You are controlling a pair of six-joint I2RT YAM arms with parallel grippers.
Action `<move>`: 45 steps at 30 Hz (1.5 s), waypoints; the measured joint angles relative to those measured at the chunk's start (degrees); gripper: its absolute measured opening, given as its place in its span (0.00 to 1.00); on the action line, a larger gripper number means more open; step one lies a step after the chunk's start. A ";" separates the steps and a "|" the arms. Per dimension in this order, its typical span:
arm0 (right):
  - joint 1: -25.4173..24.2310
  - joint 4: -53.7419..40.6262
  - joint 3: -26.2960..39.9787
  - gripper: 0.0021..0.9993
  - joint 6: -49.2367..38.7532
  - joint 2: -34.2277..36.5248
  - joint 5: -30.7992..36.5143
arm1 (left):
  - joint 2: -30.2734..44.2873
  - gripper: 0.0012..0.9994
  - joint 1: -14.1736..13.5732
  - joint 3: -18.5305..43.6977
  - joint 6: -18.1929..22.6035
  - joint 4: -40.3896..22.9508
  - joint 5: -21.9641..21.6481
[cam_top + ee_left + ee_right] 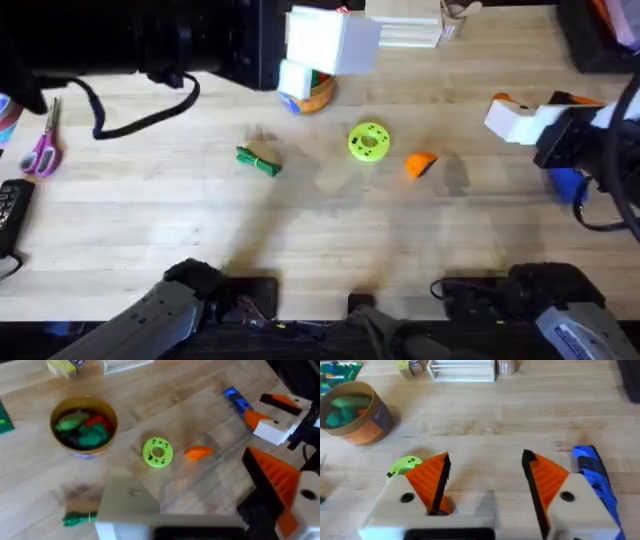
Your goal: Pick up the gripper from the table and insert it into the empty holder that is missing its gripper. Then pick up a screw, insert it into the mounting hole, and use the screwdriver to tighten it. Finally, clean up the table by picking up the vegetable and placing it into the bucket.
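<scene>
The loose orange gripper (421, 164) (198, 452) lies on the table (300, 230) just right of a lime-green disc (368, 141). My left gripper (330, 42) (187, 472) hangs high over the table, open; one side is the bare white holder (127, 500), the other finger is orange. The right gripper (505, 115) (486, 457) is open above the table, both orange pads in place. The blue screwdriver (565, 185) (590, 472) lies beside it. The dark-green vegetable (258, 160) (77, 519) rests left of the disc. The bucket (320, 97) (87, 452) (370, 427) holds toy vegetables.
Pink-handled scissors (42, 150) and a black device (10, 205) lie at the left edge. A black cable (150, 112) loops at the back left. White boxes (400, 25) stand along the far edge. Bare wood lies in front of the disc.
</scene>
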 joint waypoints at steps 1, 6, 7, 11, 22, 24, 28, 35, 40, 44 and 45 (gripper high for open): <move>0.00 0.00 0.00 0.88 0.00 0.02 0.00 | 0.08 1.00 0.00 0.00 -0.01 -1.90 -0.03; 0.00 -0.01 0.00 0.88 0.00 0.00 0.01 | 0.75 1.00 0.00 -0.07 -0.15 -4.36 -0.54; 0.00 -0.02 0.00 0.88 -0.02 0.00 0.00 | 1.03 1.00 0.00 -0.07 -0.17 -3.73 -0.84; 0.00 0.00 0.00 0.88 -0.02 0.00 0.00 | 2.70 1.00 0.00 -0.19 0.87 3.70 -2.56; 0.00 0.00 0.00 0.88 -0.01 0.01 0.01 | -6.56 0.99 -1.07 -21.81 8.53 33.41 -3.57; 0.00 -0.02 0.00 0.88 0.00 0.00 0.00 | -11.43 0.99 -1.07 -28.96 8.92 37.94 -3.53; 0.00 -0.02 -0.02 0.88 0.00 0.02 0.00 | -21.39 0.99 -1.07 -43.25 9.38 47.80 -3.53; 0.00 -0.02 -0.02 0.88 -0.02 0.00 0.00 | -36.26 0.99 -1.07 -62.09 9.52 57.75 -4.43; 0.00 -0.02 0.00 0.88 0.00 0.00 0.00 | -42.93 0.99 -1.07 -67.73 9.47 57.80 -6.02; 0.00 -0.02 0.00 0.88 -0.02 0.00 0.02 | -47.21 0.99 -1.07 -70.88 9.43 57.87 -6.59; 0.00 -0.02 0.00 0.88 -0.02 0.00 0.01 | -50.35 0.99 -1.07 -73.62 9.34 57.97 -6.63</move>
